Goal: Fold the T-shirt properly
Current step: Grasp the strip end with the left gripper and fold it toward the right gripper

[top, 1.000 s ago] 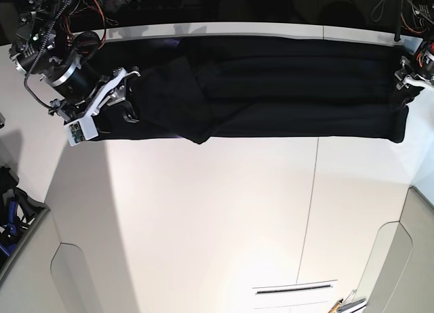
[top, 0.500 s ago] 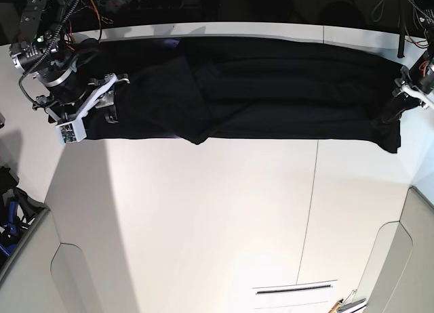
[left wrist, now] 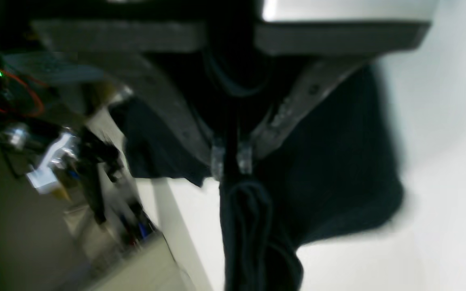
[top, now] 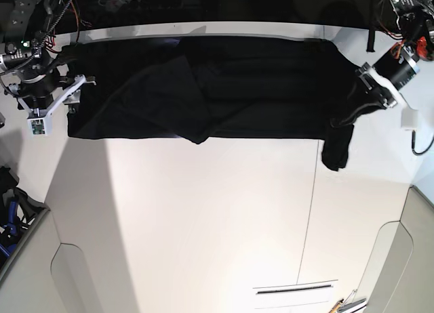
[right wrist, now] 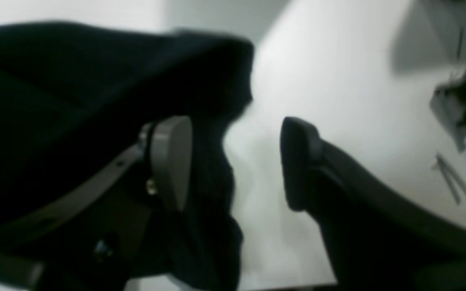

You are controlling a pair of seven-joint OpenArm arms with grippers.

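The black T-shirt lies as a long band along the table's far edge, plain side up, no print showing. My left gripper is shut on its right end and holds that end up, with a bunch of cloth hanging down. The left wrist view shows the fingertips pinched on black cloth. My right gripper is open at the shirt's left edge. In the right wrist view its gripper is open with nothing between the jaws, and the shirt lies behind one finger.
The white table has a seam running front to back. Grey bins stand at the near left and near right. Cables and electronics sit behind the far edge.
My left gripper has pulled the shirt's right end inward to the left and lifted it. My right gripper has moved left, off the shirt, to its left edge.
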